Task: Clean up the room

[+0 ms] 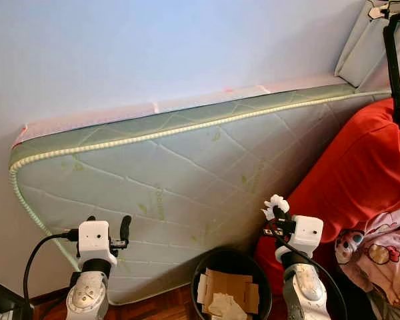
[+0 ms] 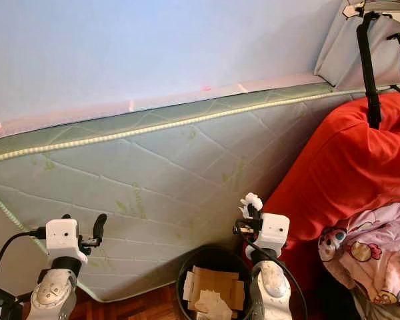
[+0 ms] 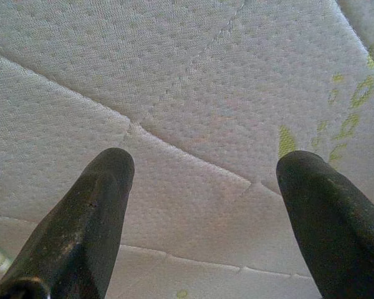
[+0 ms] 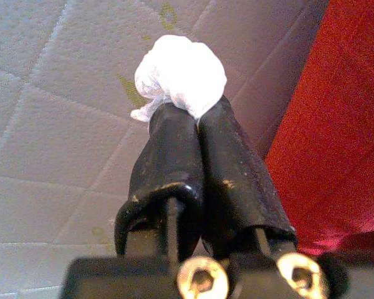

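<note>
My right gripper [image 1: 277, 212] is shut on a crumpled white tissue [image 4: 179, 78], held up in front of the quilted mattress [image 1: 187, 180] and a little above the black bin [image 1: 231, 285]. The tissue [image 1: 276, 203] sticks out past the fingertips. The bin stands on the floor between my arms and holds flattened cardboard and crumpled paper. My left gripper [image 3: 202, 177] is open with nothing between its fingers [image 3: 96, 205] and points at the mattress face. It is raised at the lower left [image 1: 113, 230].
The mattress leans on its side against a pale blue wall. A red beanbag [image 1: 360, 173] fills the right side, with a pink patterned cloth [image 1: 380, 257] on it. A black strap [image 1: 395, 67] hangs at the top right. Wooden floor [image 1: 153, 310] shows beside the bin.
</note>
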Motion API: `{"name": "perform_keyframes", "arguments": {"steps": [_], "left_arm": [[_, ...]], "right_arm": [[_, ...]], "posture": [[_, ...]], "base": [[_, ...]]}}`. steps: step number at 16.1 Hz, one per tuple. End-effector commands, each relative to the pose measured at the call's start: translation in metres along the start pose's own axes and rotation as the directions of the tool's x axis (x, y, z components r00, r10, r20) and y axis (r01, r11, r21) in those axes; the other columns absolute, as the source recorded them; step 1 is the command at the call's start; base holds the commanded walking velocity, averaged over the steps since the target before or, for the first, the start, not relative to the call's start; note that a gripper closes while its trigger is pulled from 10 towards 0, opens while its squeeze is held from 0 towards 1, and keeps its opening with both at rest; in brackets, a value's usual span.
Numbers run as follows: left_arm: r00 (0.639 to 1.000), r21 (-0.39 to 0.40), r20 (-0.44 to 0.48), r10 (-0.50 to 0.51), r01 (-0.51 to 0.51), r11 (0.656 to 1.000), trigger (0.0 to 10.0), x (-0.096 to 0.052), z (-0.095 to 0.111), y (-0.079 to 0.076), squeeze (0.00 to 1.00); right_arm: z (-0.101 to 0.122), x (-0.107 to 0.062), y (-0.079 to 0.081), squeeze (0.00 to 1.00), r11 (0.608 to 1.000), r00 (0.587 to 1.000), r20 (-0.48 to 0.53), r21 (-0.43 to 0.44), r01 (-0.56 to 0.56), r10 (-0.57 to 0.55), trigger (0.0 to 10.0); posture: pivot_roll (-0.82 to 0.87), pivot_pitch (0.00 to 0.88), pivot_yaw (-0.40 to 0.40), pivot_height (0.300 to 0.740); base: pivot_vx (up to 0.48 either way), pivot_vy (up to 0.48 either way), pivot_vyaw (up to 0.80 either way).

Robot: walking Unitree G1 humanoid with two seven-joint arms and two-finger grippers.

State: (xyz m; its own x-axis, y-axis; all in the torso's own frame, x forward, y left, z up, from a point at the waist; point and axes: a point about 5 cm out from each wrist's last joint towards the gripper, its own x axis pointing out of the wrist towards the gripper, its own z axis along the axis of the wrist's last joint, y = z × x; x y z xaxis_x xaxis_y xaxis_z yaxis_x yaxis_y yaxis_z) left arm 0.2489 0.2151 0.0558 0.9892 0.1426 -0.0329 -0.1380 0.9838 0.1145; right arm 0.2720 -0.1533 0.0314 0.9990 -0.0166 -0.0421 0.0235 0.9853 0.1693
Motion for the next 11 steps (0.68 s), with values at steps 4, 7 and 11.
{"name": "perform_keyframes", "arguments": {"steps": [4,7,11], "left_arm": [[1.0,0.02,0.025,-0.006,0.006,1.0,10.0,0.0,0.0063,0.0014,0.0],[1.0,0.025,0.022,0.001,-0.001,1.0,10.0,-0.0017,0.0058,0.0038,0.0],[1.0,0.02,0.018,-0.006,0.005,1.0,10.0,-0.0035,0.005,0.0001,0.0]], "right_arm": [[-0.0019,0.0016,0.0023,0.0,1.0,0.999,-0.034,-0.021,-0.003,0.002,10.0],[-0.001,0.0007,0.0057,0.0,1.0,1.0,-0.013,-0.018,-0.019,0.019,10.0],[0.0007,0.0009,0.0034,0.0,1.0,1.0,-0.01,-0.023,-0.013,0.013,10.0]], "posture": [[-0.01,0.0,-0.048,0.706],[0.0,0.0,-0.052,0.672],[0.0,0.0,-0.054,0.672]], "base": [[0.0,0.0,0.0],[0.0,0.0,0.0],[0.0,0.0,0.0]]}}
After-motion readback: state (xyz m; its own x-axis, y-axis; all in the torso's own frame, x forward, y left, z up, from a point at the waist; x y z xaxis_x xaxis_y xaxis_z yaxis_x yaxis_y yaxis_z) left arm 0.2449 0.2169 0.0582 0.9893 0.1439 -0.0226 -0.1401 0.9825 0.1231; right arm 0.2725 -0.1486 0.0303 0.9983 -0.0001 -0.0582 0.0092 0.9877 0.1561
